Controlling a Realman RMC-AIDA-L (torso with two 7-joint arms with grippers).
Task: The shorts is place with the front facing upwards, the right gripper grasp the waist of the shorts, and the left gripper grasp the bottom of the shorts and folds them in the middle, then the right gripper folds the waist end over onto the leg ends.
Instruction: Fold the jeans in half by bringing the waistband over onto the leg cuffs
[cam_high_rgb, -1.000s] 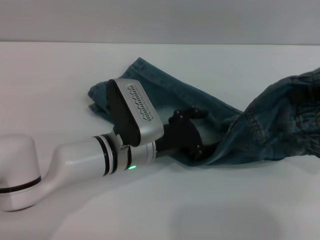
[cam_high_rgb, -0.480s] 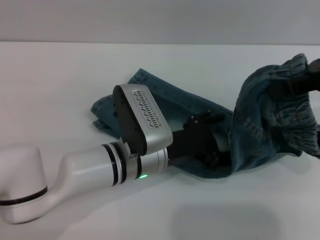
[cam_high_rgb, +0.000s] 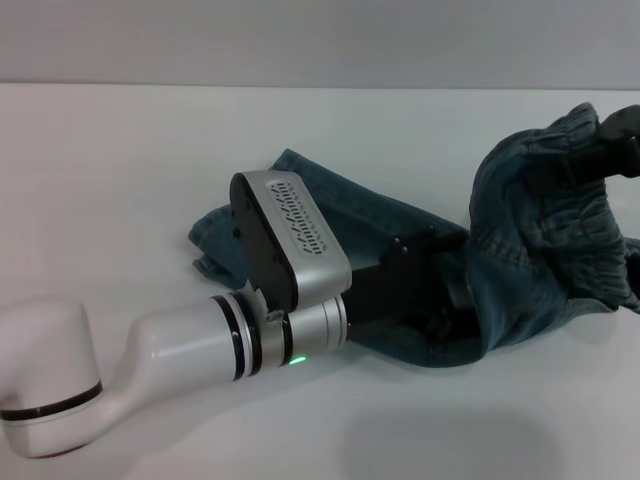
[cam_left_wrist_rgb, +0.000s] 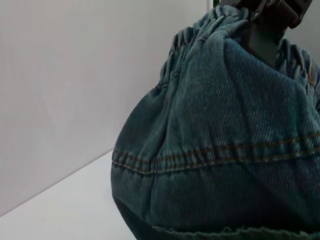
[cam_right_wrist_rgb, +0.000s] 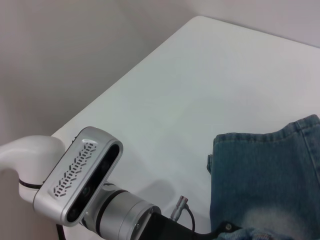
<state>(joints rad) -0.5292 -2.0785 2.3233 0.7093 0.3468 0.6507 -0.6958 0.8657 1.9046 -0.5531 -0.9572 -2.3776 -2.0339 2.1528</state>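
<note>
Head view: I see the right gripper (cam_high_rgb: 612, 140) clenched on the waist (cam_high_rgb: 540, 140), lifting that end of the shorts (cam_high_rgb: 520, 260) above the white table (cam_high_rgb: 120, 160). The left gripper (cam_high_rgb: 425, 290) is open inside the folded middle; it holds nothing. The leg ends (cam_high_rgb: 215, 240) lie flat on my left.

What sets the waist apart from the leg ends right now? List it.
The waist hangs lifted off the table in the right gripper; the leg ends lie flat on the table. The waist is puckered and gathered; the leg ends are straight-hemmed. Both are blue-green denim of the same shorts.
</note>
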